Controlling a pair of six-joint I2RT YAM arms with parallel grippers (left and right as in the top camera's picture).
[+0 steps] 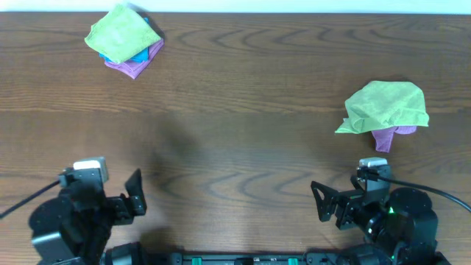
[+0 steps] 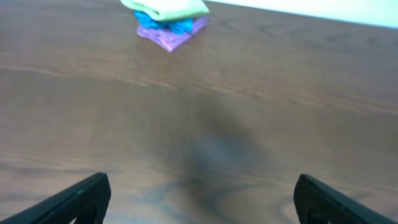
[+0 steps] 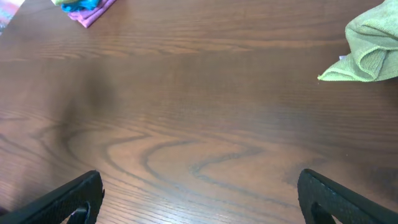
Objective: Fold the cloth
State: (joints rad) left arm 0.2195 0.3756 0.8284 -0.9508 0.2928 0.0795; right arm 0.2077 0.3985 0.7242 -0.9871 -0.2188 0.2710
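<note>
A lime-green cloth (image 1: 121,33) lies in a compact, roughly flat bundle on a blue and a purple cloth at the far left of the table. It also shows at the top of the left wrist view (image 2: 166,7). I see no tag on it. A second lime-green cloth (image 1: 386,107) lies rumpled at the right over a purple cloth, and its edge shows in the right wrist view (image 3: 370,46). My left gripper (image 1: 131,197) (image 2: 202,199) and right gripper (image 1: 327,202) (image 3: 200,199) are both open and empty near the front edge, far from either cloth.
A blue cloth (image 1: 114,56) and a purple cloth (image 1: 136,65) lie under the far-left green one. Another purple cloth (image 1: 384,138) sticks out under the rumpled green one. The brown wooden table (image 1: 243,132) lies between the two piles.
</note>
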